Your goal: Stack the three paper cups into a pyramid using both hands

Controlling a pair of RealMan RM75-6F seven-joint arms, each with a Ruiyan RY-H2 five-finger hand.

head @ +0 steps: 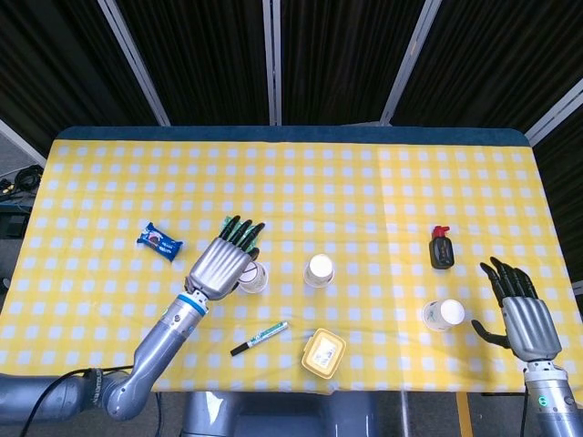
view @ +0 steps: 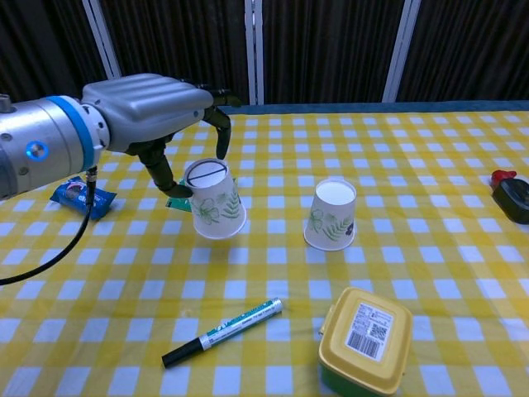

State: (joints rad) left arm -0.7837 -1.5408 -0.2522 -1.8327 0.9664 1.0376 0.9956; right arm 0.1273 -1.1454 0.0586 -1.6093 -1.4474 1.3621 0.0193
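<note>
Left of centre, left hand (view: pixel 153 107) holds an inverted paper cup (view: pixel 213 199), hiding the green packet; lower right, right hand (head: pixel 519 314) spread wide, empty.

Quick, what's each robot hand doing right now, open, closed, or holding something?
Left robot hand: holding an upside-down paper cup above the table.
Right robot hand: open, holding nothing, beside another cup.

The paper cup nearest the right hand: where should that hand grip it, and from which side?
That paper cup stands upside down, base up, left of the open right hand. Probably best to wrap the tapered sidewall from the cup's right side, since the approach there looks free.
</note>
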